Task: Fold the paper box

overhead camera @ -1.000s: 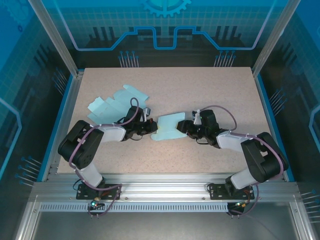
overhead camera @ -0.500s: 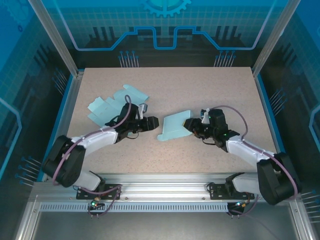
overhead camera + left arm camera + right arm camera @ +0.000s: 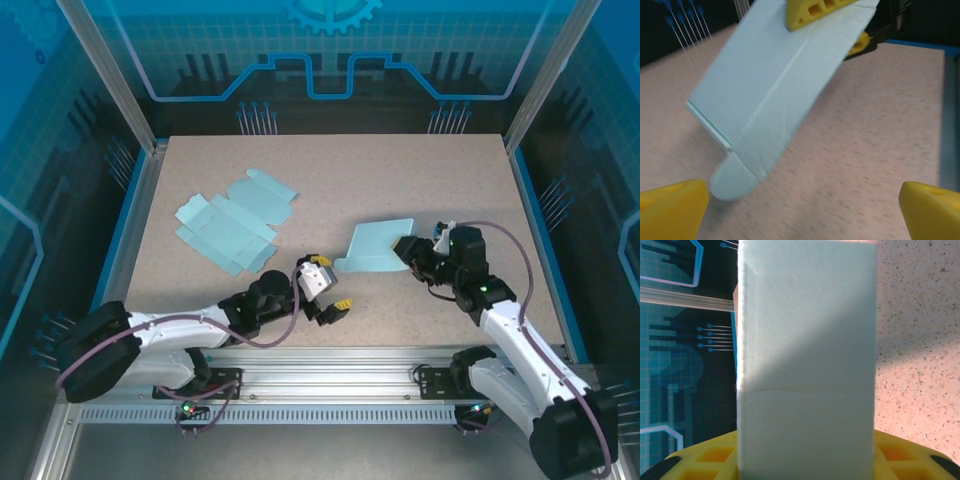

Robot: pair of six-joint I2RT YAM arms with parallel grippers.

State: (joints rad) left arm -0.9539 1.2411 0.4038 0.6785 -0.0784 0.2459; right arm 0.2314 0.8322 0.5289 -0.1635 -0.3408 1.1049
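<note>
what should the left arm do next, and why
Probably ease the open left gripper toward the free end of the paper box and grasp it: the right gripper holds the other end, tilted, and the left holds nothing.

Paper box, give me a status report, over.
Left gripper open, holding nothing. Right gripper shut on paper box, box tilted. Flat blank lies apart to the left, not in the way.

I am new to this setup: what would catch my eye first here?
The right hand holds a pale blue half-folded box, tilted, right of the table's centre. The left hand stands open near the front edge, and a flat paper blank lies at the far left.
</note>
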